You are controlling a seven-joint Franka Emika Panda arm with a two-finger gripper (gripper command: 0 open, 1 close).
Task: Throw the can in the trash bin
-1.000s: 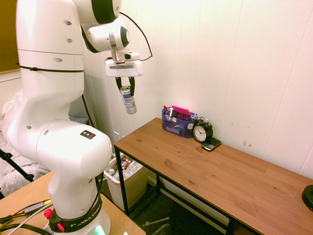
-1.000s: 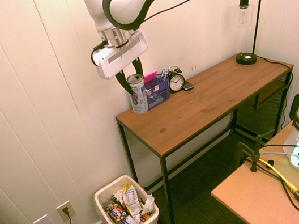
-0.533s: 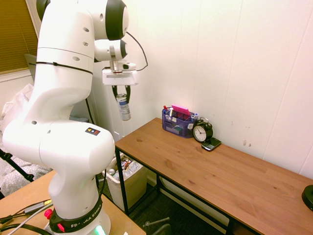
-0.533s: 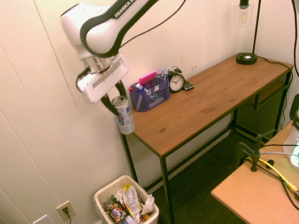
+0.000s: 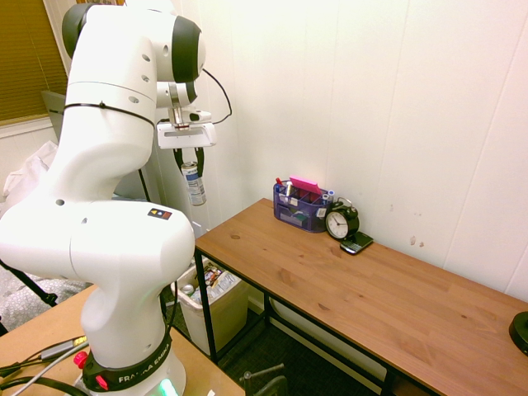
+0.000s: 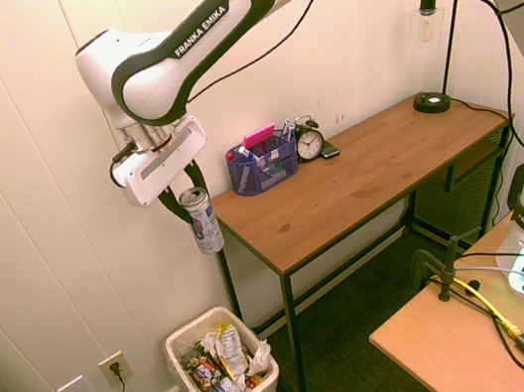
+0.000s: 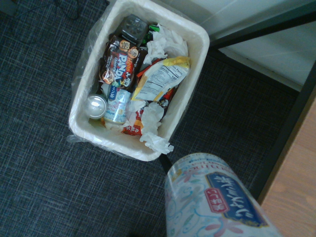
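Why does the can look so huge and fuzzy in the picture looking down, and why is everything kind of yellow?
Wrist view: the can sits right by the lens, so it looms large and soft, while the trash bin below stays sharp. Both exterior views: warm room light tints the walls yellowish; the can looks small and clear in the tool.

I see a long brown wood bench (image 5: 346, 289) with thin black legs, pushed against the white wall. At its far corner by the wall sits a small blue organizer (image 5: 301, 208) with pens and a pink thing poking out. Just beside it stands a black alarm clock (image 5: 341, 222), and a small dark phone (image 5: 356, 243) lies flat, touching the clock's foot. At the other end of the bench stands a black lamp (image 6: 430, 47) on a round base.

The floor (image 7: 44, 197) is dark gray carpet. On it, by the bench's end, stands the trash bin (image 6: 178, 341), full of wrappers, crumpled paper and cans.
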